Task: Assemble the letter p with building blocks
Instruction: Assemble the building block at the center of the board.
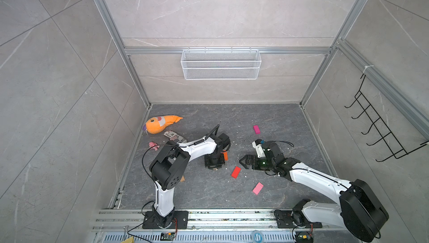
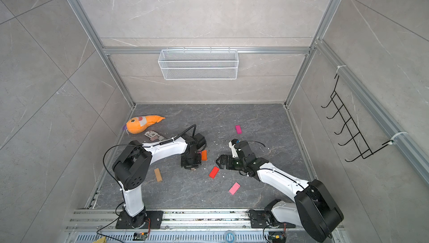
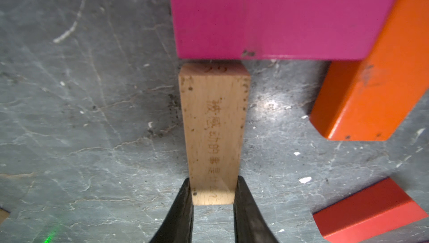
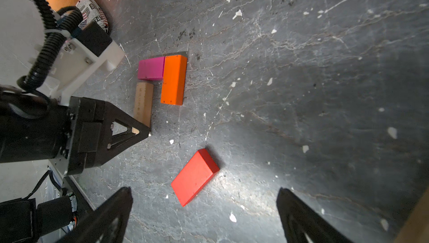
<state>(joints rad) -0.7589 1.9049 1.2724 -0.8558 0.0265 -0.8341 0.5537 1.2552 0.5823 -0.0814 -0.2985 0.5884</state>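
Dark grey, marble-veined tabletop (image 1: 209,195), flecked with white chips. Large orange plush toy (image 1: 160,123) in the far left corner.

Left hand (image 3: 213,190), black and two-fingered, down at the tabletop mid-field. Closed on the near end of a plain tan wooden brick (image 3: 213,125), one finger (image 3: 181,211) pressed to each long side.

Right hand (image 4: 204,192) just to the right of the left one and apart from it. Jaws spread wide, empty, poised above the surface near a flat red rectangular brick (image 4: 195,176).

Small newsprint-patterned pouch (image 1: 174,137) beside the plush, printed with stars-and-stripes flags and the word "Place".

Unfinished letter p (image 4: 163,74) under the left hand:
- Magenta rectangular brick (image 4: 151,68) and orange rectangular brick (image 4: 174,79) touching at a right angle.
- Gripped tan brick flat, end-on to the magenta brick's long side, touching or barely short of it; not decidable.
- Line of burnt-in Chinese characters along the tan face, too faint to read.

Loose bricks:
- Red one skewed, apart from the figure.
- Second tan brick (image 2: 158,174) by the left arm's elbow.
- Light pink brick (image 1: 258,188) nearer the front edge.
- Second magenta brick (image 1: 256,129) alone toward the back.
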